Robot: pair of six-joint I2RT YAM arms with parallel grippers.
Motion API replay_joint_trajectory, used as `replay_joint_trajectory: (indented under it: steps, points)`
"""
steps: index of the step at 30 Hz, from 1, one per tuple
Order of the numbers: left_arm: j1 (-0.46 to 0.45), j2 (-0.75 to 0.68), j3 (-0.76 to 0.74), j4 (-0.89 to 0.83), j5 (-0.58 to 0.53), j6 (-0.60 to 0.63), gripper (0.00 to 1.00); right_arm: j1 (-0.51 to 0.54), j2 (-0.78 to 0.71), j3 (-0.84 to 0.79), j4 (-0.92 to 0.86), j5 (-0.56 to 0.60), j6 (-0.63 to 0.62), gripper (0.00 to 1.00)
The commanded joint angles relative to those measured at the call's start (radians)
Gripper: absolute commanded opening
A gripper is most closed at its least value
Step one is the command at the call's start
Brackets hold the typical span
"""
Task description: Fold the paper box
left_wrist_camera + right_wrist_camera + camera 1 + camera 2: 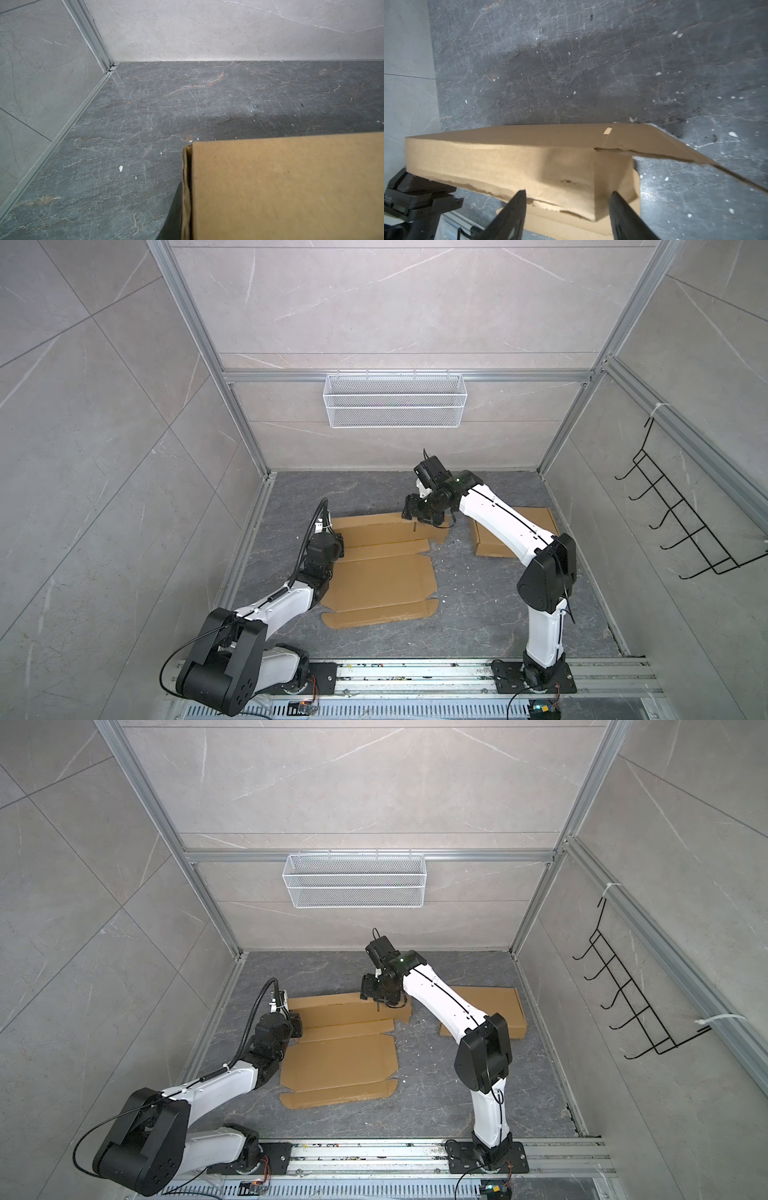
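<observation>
The paper box [382, 576] [340, 1056] is a brown cardboard blank lying flat on the dark floor, with its far strip folded up into a low wall [508, 162]. My left gripper [334, 540] [296, 1025] is at the left end of that wall, shut on the cardboard. Its fingers are hidden behind the panel [286, 187] in the left wrist view. My right gripper [409, 512] [368, 988] [569, 199] hangs over the wall's right end. It is open, its black fingers [517, 207] astride the folded corner.
A second folded cardboard box [515, 531] [494, 1011] lies at the right under my right arm. A white wire basket [395, 400] hangs on the back wall. A black wire rack [681, 522] hangs on the right wall. Aluminium rails edge the floor.
</observation>
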Motion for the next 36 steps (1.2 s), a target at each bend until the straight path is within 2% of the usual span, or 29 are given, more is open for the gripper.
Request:
replay_joint_trajectory:
  steps: [1,9,11,15,22,27,33,36]
  points:
    - [-0.005,-0.013,0.019,0.027,-0.002,0.012,0.01,0.006,0.016,-0.020,0.046,-0.041,0.037,0.62]
    - [-0.007,-0.015,0.017,0.024,0.003,0.002,0.01,0.007,0.007,-0.065,0.094,-0.069,0.051,0.43]
    - [-0.007,-0.018,0.015,0.024,0.001,-0.004,0.01,0.006,0.005,-0.077,0.106,-0.074,0.056,0.42]
    - [-0.007,-0.041,0.014,-0.001,-0.022,-0.011,0.01,-0.004,-0.004,-0.082,0.117,-0.087,0.055,0.45]
    - [-0.007,-0.065,0.047,-0.106,-0.079,0.010,0.00,-0.074,-0.109,-0.156,0.181,-0.188,-0.025,0.60]
    - [-0.007,-0.065,0.084,-0.184,-0.105,0.000,0.00,-0.128,-0.265,-0.358,0.240,-0.175,-0.044,0.61]
    - [-0.007,-0.048,0.155,-0.274,-0.113,-0.019,0.00,-0.116,-0.447,-0.705,0.477,-0.021,0.008,0.51]
    - [-0.007,-0.048,0.155,-0.259,-0.102,-0.019,0.00,-0.064,-0.483,-0.842,0.615,0.073,0.040,0.45]
